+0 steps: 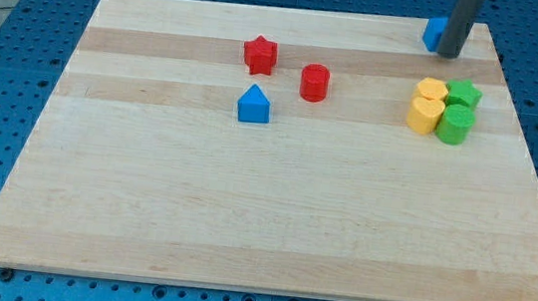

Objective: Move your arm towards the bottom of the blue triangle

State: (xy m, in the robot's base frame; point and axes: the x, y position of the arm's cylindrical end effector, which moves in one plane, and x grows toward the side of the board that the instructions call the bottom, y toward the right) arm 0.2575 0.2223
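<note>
The blue triangle block point(254, 105) lies left of the board's middle, in the upper half. My tip point(449, 54) rests on the board near the view's top right, far to the right of and above the blue triangle. It stands against the right side of a blue cube point(434, 33), partly hiding it.
A red star point(259, 54) and a red cylinder point(314, 82) lie just above and right of the blue triangle. Two yellow blocks point(427, 103) and two green blocks point(458, 112) cluster at the right. The wooden board point(262, 220) sits on a blue perforated table.
</note>
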